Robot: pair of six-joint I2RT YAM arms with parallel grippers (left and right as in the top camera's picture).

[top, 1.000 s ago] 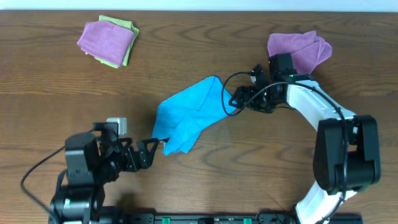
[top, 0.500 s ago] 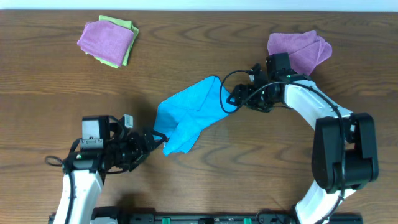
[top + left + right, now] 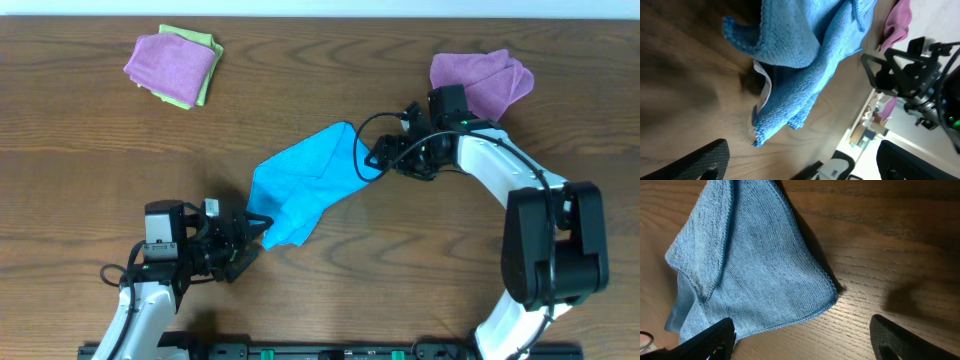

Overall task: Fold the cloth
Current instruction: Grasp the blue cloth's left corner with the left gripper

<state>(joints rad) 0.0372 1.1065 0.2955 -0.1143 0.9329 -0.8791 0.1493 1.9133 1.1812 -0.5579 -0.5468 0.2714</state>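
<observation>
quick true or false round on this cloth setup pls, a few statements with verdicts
1. The cloth lies flat and fully spread out. False: it is crumpled, with layers lapping over each other.
2. The left end effector and the right end effector are both open. True.
3. At the table's far left, a purple cloth sits on a lime-green cloth. True.
4. The right end effector grips the other purple cloth. False: it is open at the blue cloth's right edge, and that purple cloth lies apart, beyond it.
</observation>
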